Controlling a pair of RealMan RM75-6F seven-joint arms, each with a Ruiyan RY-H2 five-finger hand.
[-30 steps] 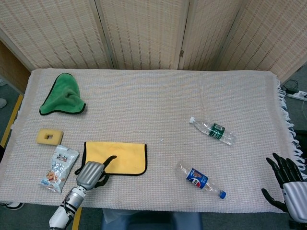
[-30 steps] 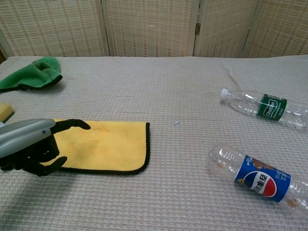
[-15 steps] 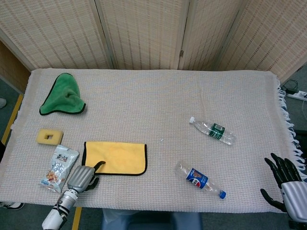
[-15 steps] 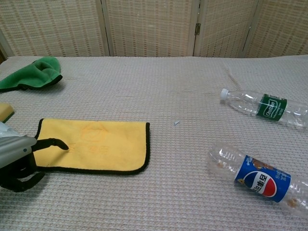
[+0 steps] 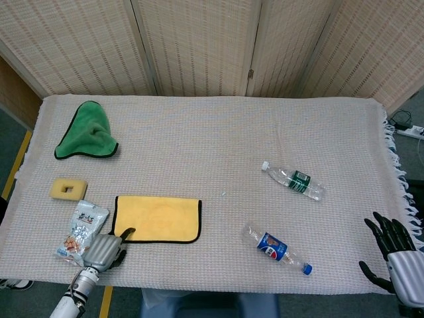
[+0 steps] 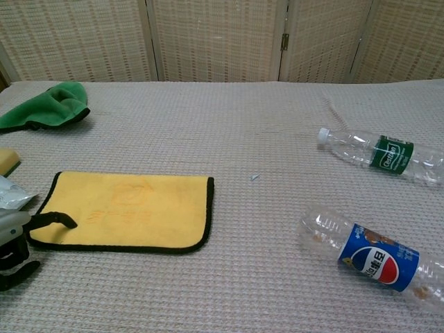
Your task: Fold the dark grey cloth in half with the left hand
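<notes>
I count two cloths on the table: one yellow cloth (image 5: 158, 219) with a dark border, lying flat, and one green cloth (image 5: 87, 139), crumpled. There are two plastic bottles, one with a green label (image 5: 293, 180) and one with a blue label (image 5: 277, 250). I also see one yellow sponge (image 5: 68, 189) and one snack packet (image 5: 81, 231).

I see a folded cloth (image 5: 157, 219) flat near the bench's (image 5: 218, 139) front edge, left of centre. My left hand (image 5: 103, 250) sits at its front-left corner, one fingertip touching the hem. Left of the cloth lies a snack packet (image 5: 81, 232), a sponge (image 5: 68, 189) behind it, a crumpled cloth (image 5: 87, 139) toward the back-left corner. Two bottles (image 5: 293, 179) (image 5: 276, 249) lie right of centre. My right hand (image 5: 392, 252) hangs off the front-right corner.
</notes>
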